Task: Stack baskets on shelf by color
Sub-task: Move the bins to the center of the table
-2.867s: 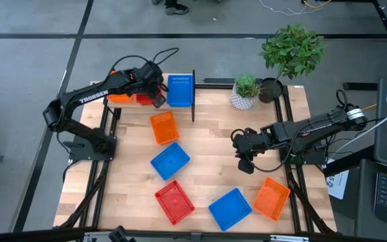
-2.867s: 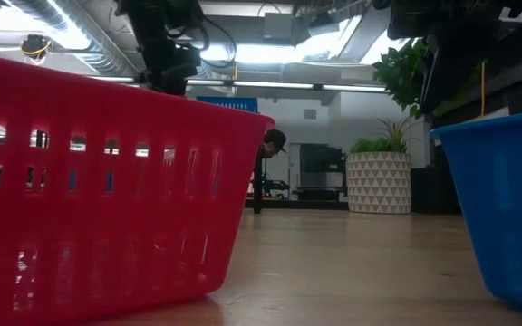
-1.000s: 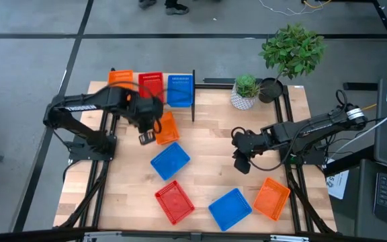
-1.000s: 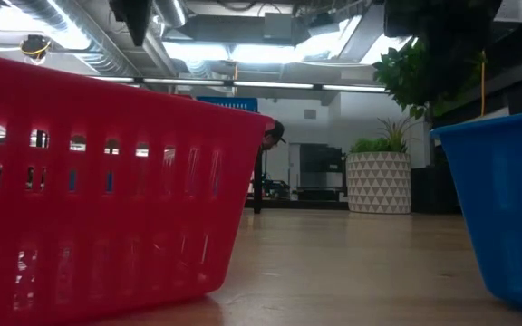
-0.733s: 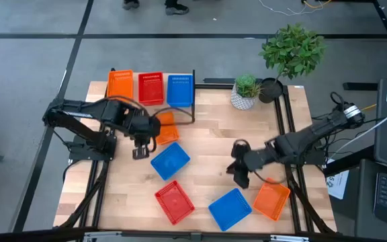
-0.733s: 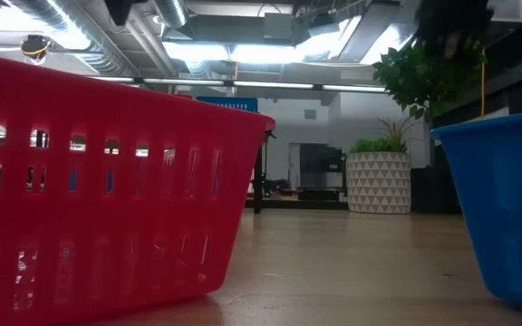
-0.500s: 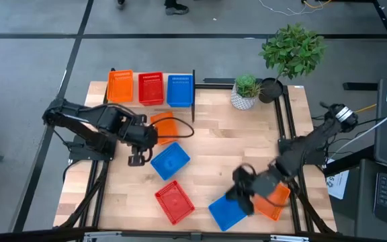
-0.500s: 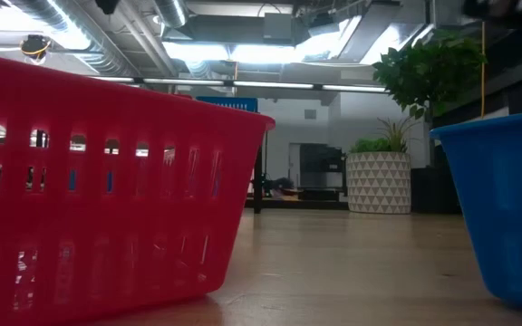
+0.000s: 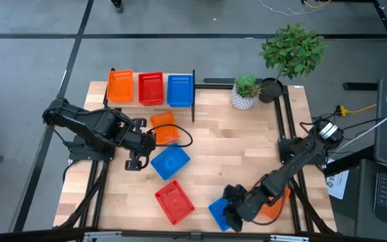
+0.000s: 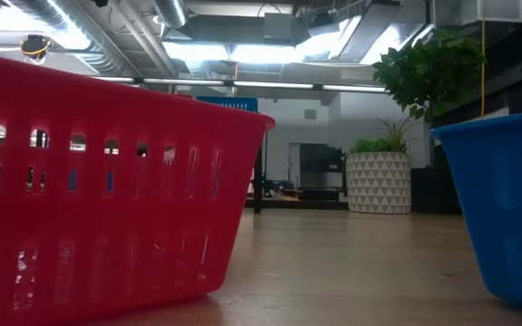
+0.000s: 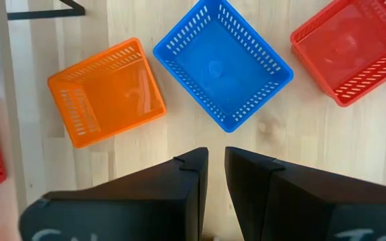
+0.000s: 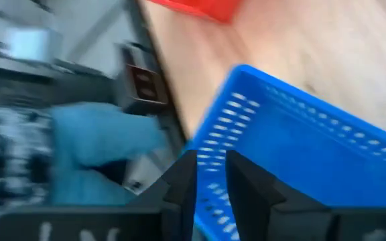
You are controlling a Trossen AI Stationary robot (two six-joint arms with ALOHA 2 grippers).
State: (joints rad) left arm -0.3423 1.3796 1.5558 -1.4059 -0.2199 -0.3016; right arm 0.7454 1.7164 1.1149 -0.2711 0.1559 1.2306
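Observation:
Three baskets sit side by side on the shelf (image 9: 152, 102) at the far left: orange (image 9: 119, 86), red (image 9: 150, 87), blue (image 9: 179, 90). On the tabletop lie an orange basket (image 9: 163, 127), a blue basket (image 9: 170, 160), a red basket (image 9: 174, 202), a second blue basket (image 9: 216, 208) and a second orange basket (image 9: 276, 202), half hidden under my right arm. My left gripper (image 9: 134, 163) (image 11: 216, 164) hangs slightly open and empty, left of the middle blue basket (image 11: 223, 63). My right gripper (image 9: 231, 214) (image 12: 211, 175), slightly open, is over the near blue basket's rim (image 12: 230, 114). My right gripper is at the rim of the near blue basket, coming from above and slanting toward the table's near edge. The view is blurred, so I cannot tell whether its fingers touch the rim. The basket rests flat on the table.
A white patterned pot with a small plant (image 9: 245, 94) and a larger plant in a dark pot (image 9: 289, 57) stand at the far right corner. The low view shows only the red basket (image 10: 107, 181) and a blue basket (image 10: 506, 208) up close, with bare wood between them.
My right arm has swung from the table's middle right down toward the near edge, and its gripper has come over the near blue basket. My left gripper has drawn back from beside the orange basket toward the near left. No basket has moved.

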